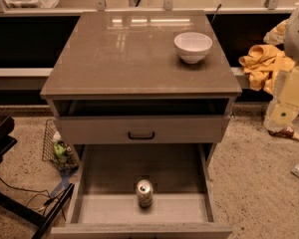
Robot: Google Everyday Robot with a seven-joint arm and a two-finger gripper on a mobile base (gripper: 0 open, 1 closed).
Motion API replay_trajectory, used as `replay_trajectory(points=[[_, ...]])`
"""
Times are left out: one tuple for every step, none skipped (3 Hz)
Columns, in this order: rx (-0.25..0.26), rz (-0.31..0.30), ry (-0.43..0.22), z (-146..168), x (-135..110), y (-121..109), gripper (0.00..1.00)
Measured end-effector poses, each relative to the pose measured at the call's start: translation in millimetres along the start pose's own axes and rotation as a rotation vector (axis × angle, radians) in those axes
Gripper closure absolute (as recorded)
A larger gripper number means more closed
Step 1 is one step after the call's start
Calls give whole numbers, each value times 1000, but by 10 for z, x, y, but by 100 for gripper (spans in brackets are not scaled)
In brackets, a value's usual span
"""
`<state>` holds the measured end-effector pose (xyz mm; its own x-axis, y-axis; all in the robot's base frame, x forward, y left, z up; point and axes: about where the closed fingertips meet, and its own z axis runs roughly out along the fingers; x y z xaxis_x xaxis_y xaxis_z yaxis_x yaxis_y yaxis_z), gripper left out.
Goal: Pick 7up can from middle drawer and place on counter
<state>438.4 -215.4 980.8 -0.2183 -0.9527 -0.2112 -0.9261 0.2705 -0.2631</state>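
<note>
The 7up can point(144, 193) stands upright on the floor of the pulled-out middle drawer point(179, 210), near its front and about centred. The counter point(129, 54) is the glossy taupe top of the cabinet, above the drawer. My arm hangs at the right edge of the view, and my gripper point(282, 114) is at its lower end, right of the cabinet, well above the closed drawer front. It is far from the can and holds nothing that I can see.
A white bowl point(193, 46) sits on the counter's back right. A closed drawer front with a black handle point(141, 135) is above the open drawer. A yellow cloth point(263, 63) lies on the right. A wire basket point(57, 148) and black chair legs point(20, 203) are on the left.
</note>
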Motion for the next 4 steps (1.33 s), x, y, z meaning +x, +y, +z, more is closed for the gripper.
replay_trajectory(points=[[0,0,0,0,0,0,0],[-7,13,-61,90,1,32,0],[-79,46,-265,858,216,279,0],[-112,94,-486,1590,253,620,0]])
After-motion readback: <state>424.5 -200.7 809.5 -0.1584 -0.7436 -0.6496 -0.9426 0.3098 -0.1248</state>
